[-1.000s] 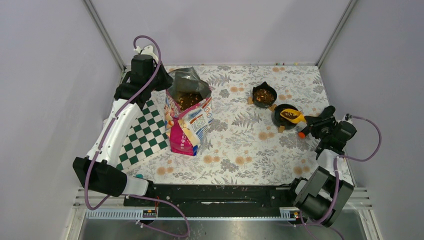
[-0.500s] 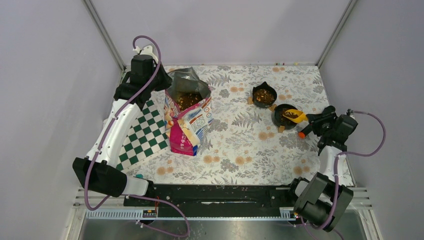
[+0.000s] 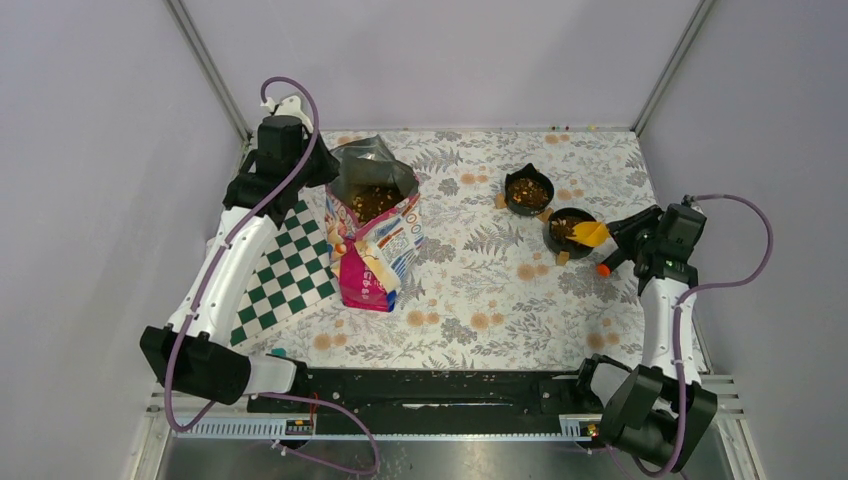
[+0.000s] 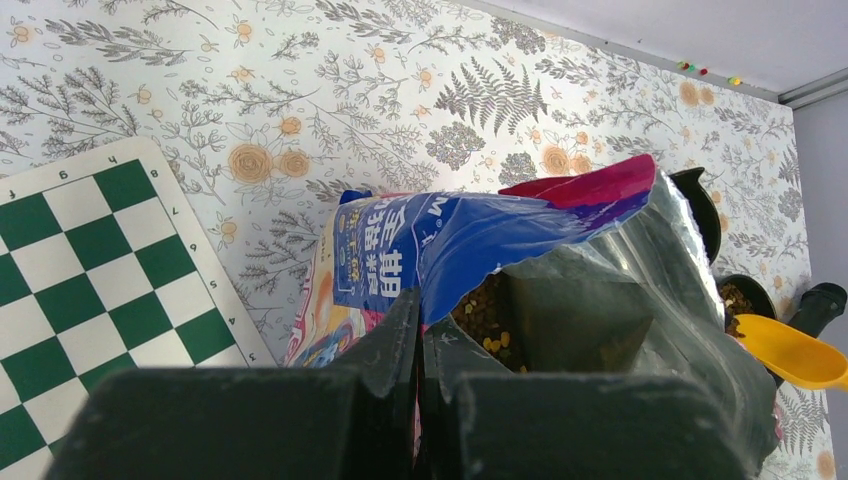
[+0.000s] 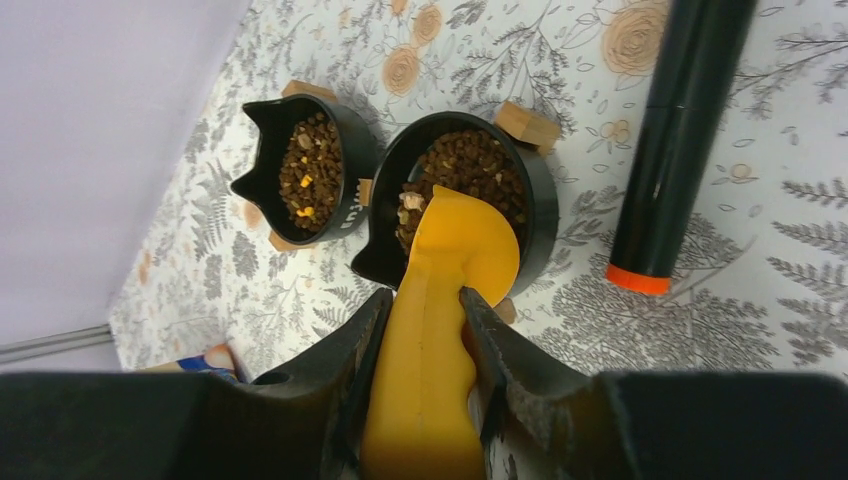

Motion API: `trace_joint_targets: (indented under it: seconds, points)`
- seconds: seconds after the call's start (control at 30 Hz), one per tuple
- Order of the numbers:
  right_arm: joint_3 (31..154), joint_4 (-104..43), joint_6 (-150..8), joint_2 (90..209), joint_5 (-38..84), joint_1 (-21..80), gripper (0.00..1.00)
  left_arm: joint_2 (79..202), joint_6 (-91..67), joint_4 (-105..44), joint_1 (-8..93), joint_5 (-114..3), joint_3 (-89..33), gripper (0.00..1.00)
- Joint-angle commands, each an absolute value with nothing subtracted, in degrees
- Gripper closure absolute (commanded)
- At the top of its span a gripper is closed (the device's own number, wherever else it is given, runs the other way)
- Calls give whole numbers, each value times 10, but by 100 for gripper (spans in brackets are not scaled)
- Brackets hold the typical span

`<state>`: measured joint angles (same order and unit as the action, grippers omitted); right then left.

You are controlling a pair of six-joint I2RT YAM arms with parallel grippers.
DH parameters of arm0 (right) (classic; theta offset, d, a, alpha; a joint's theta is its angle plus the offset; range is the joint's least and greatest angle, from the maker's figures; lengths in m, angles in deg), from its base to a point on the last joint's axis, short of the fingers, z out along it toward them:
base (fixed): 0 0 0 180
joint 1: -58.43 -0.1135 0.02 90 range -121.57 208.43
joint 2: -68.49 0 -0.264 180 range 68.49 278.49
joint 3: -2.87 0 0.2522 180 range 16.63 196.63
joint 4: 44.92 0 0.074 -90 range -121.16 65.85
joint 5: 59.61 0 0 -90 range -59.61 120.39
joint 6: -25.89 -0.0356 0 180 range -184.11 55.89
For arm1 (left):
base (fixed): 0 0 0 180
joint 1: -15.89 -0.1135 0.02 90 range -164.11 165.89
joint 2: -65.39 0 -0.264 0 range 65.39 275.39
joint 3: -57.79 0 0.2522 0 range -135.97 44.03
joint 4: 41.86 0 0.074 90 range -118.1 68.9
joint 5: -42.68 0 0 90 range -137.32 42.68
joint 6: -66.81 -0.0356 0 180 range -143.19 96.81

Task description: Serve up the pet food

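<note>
The pet food bag stands open at the table's left, brown kibble showing inside. My left gripper is shut on the bag's torn blue rim, with kibble just behind the fingers. Two black bowls at the right hold kibble. My right gripper is shut on the handle of the orange scoop. The scoop's cup is tipped face-down over the nearer bowl, which is full of kibble. The farther bowl holds less.
A green-and-white chessboard lies left of the bag. A black cylinder with an orange end lies on the floral cloth right of the nearer bowl. Small wooden blocks sit against the bowls. Walls close in the back and sides.
The right wrist has risen and rolled over the nearer bowl. The scoop carried kibble before and now shows only plain orange. The left arm has barely shifted.
</note>
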<state>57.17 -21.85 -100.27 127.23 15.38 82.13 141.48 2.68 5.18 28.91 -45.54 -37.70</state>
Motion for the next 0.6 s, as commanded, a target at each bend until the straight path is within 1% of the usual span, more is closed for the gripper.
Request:
trace_joint_targets:
  seconds: [0.0,0.4,0.47,0.57]
  points:
    - [630,-151,-957,1250,217,807,100,1383,21,32,283,-439,-376,100]
    - [695,-78,-914,1211,267,780,100,1382,28,29,283,-448,-374,100]
    - [697,-80,-922,1208,238,779,100,1382,28,29,283,-449,-374,100]
    - [684,-124,-950,1203,143,777,100,1381,29,29,283,-449,-376,100]
